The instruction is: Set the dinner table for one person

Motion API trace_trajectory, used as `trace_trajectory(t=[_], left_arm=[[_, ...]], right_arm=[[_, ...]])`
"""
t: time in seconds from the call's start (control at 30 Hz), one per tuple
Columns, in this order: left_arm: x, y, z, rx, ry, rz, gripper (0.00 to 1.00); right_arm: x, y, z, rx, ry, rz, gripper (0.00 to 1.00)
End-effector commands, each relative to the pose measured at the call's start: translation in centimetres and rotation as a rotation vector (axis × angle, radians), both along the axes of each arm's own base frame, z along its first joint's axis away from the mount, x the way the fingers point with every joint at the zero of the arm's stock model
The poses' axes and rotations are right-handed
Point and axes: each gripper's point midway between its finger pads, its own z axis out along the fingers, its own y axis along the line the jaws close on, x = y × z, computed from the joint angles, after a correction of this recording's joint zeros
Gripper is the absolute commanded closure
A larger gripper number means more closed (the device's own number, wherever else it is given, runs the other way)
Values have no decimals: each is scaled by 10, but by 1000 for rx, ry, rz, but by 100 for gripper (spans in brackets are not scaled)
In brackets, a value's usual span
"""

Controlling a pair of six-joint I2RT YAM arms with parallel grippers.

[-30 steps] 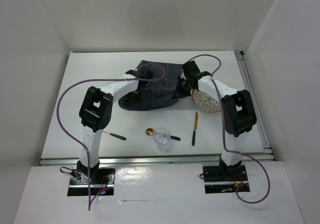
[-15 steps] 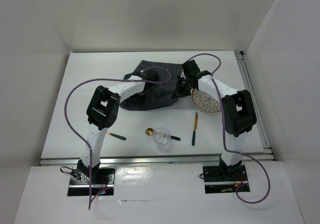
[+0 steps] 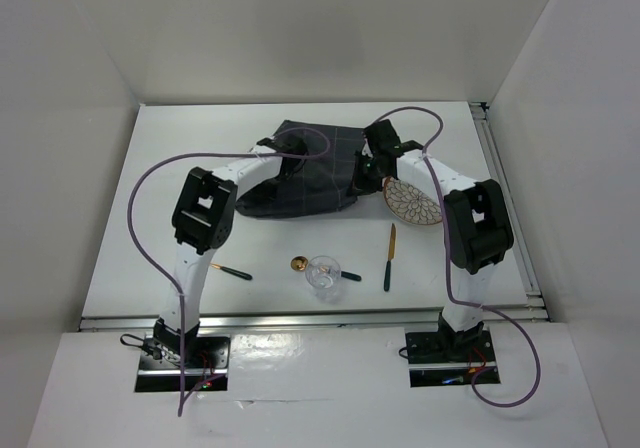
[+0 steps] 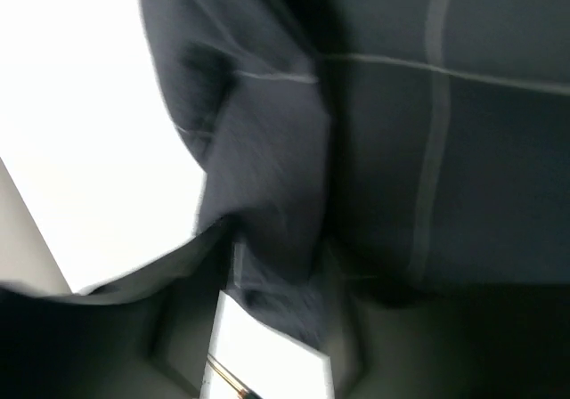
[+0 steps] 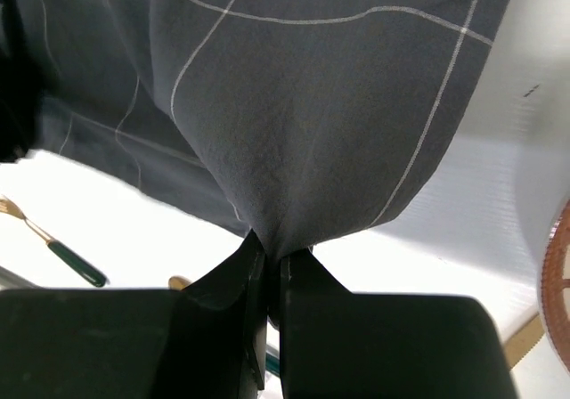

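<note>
The dark grey cloth (image 3: 312, 186) with thin pale grid lines lies partly bunched at the back middle of the white dinner table (image 3: 170, 178). My left gripper (image 3: 283, 168) is over its left part. In the blurred left wrist view, a fold of the cloth (image 4: 267, 194) fills the gap between the fingers of the left gripper (image 4: 280, 328), which is closing on it. My right gripper (image 3: 362, 176) is at the cloth's right edge. In the right wrist view it (image 5: 272, 256) is shut on a pinched peak of the cloth (image 5: 312, 105), lifted off the table.
A patterned plate (image 3: 412, 201) lies right of the cloth, by the right arm. Nearer me lie a knife (image 3: 390, 253), a clear glass (image 3: 322, 272), a gold spoon (image 3: 298, 263) and a green-handled fork (image 3: 232, 270). White walls enclose the table.
My left gripper swung right, then back left over the cloth. The bulging lower-left lobe of the cloth has flattened and spread leftward. The right gripper has barely moved.
</note>
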Motion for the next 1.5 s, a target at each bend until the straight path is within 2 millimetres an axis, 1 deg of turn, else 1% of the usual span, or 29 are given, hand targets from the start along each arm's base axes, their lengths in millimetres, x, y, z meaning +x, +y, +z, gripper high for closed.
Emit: trace_trajectory(t=[0.0, 0.1, 0.23, 0.37, 0.43, 0.5, 0.53, 0.57, 0.6, 0.63, 0.67, 0.7, 0.73, 0.8, 0.87, 0.97, 1.0, 1.03, 1.1, 1.13, 1.17, 1.2, 1.23, 1.27, 1.3, 1.33, 1.37, 1.43, 1.47], left_arm=[[5, 14, -2, 6, 0, 50, 50], [8, 12, 4, -5, -21, 57, 64], [14, 13, 22, -24, -57, 83, 100], [31, 12, 57, -137, -139, 127, 100], [33, 23, 69, -200, -155, 174, 100], [34, 20, 92, -353, -184, 204, 100], [38, 33, 97, -421, -208, 256, 100], [38, 36, 119, -501, -254, 256, 100], [30, 28, 115, -618, -218, 262, 100], [39, 44, 124, -694, -281, 306, 100], [38, 46, 129, -761, -296, 313, 100], [22, 39, 129, -868, -268, 310, 100], [20, 50, 130, -922, -287, 357, 100], [18, 51, 127, -1009, -298, 365, 100], [5, 44, 114, -1088, -237, 367, 100], [4, 42, 120, -1122, -238, 366, 100], [4, 40, 121, -1136, -231, 361, 100], [12, 35, 140, -1173, -260, 333, 100], [23, 34, 164, -1217, -304, 306, 100], [27, 33, 181, -1258, -322, 273, 100], [39, 36, 218, -1300, -398, 244, 100], [45, 37, 233, -1327, -415, 235, 100], [51, 39, 251, -1358, -445, 220, 100], [53, 36, 295, -1416, -505, 144, 100], [58, 45, 318, -1462, -559, 143, 100], [47, 45, 353, -1505, -613, 84, 100], [41, 49, 375, -1530, -665, 59, 100], [25, 66, 399, -1592, -750, 112, 100], [11, 70, 413, -1583, -839, 89, 100]], right_arm=[[3, -15, 7, -36, -26, -24, 100], [5, -19, 11, -33, -34, -35, 100], [4, -26, 6, -48, -20, -49, 100], [7, -27, 9, -52, -31, -54, 100], [5, -28, 8, -59, -26, -47, 100], [5, -29, 8, -67, -28, -51, 100], [5, -29, 8, -67, -28, -51, 100], [5, -29, 8, -67, -28, -51, 100], [5, -29, 8, -67, -28, -51, 100], [5, -29, 8, -67, -28, -51, 100], [4, -27, 8, -56, -24, -44, 100], [4, -27, 8, -56, -24, -44, 100], [1, -26, 5, -48, -9, -47, 100], [2, -23, 7, -30, -13, -37, 100], [6, -21, 13, -24, -29, -37, 100], [12, -18, 24, -11, -41, -33, 100], [17, -16, 33, -6, -56, -33, 100], [31, -14, 52, -4, -108, -28, 100], [42, -10, 77, 4, -150, -20, 100], [61, -5, 113, 26, -239, -12, 100], [71, -7, 134, 33, -287, -15, 100], [78, -10, 145, 33, -292, -24, 100], [85, -8, 166, 45, -329, -25, 100], [99, -9, 225, 80, -464, -32, 100], [104, -6, 240, 95, -490, -26, 100], [102, -11, 263, 105, -529, -36, 100], [100, -9, 296, 139, -604, -25, 100], [84, -7, 337, 195, -702, 5, 100], [80, -6, 316, 191, -657, 16, 100]])
